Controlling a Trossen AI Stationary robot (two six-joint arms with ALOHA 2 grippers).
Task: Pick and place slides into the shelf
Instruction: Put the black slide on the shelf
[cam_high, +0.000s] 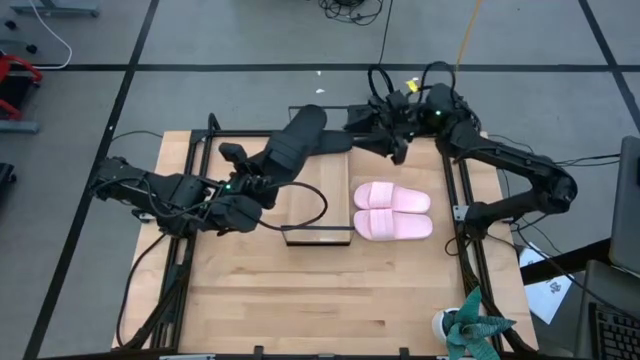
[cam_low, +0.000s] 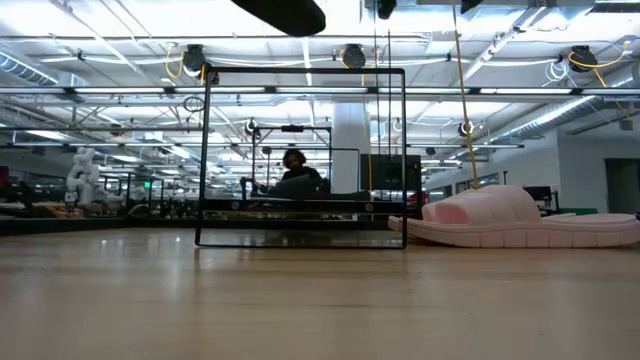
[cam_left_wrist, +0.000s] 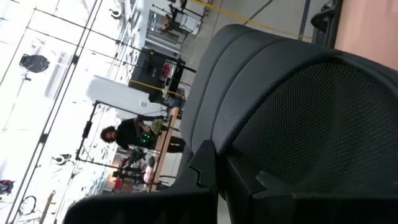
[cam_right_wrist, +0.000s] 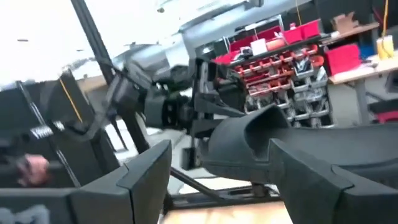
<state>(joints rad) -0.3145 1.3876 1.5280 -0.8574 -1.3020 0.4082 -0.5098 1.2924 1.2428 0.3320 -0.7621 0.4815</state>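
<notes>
My left gripper (cam_high: 262, 180) is shut on a matte black slide (cam_high: 298, 138), which is raised above the table's far half and also shows at the top of the low view as the black slide (cam_low: 283, 12). My right gripper (cam_right_wrist: 221, 180) is open, and its fingers stand at the end of a black slide (cam_right_wrist: 261, 137). A dark shape (cam_high: 336, 140) beside it may be a second black slide; I cannot tell. The pink pair (cam_high: 392, 211) lies sole-down on the table, right of the shelf (cam_high: 318, 215). My left gripper (cam_left_wrist: 221, 186) pinches the black slide between its two fingers at the end nearer the table's left (cam_left_wrist: 249, 149). The fingers come up from the left and slant toward the far edge. The slide is lifted clear and reaches away toward the far side. My right gripper: I cannot tell whether its fingers (cam_right_wrist: 311, 180) touch the black slide in front of them.
The shelf's black frame (cam_low: 300, 155) stands upright at mid-table. A potted plant (cam_high: 470, 328) sits at the near right corner. Black rails (cam_high: 462, 215) run along the table's left and right sides. A person (cam_low: 297, 178) sits in the room beyond.
</notes>
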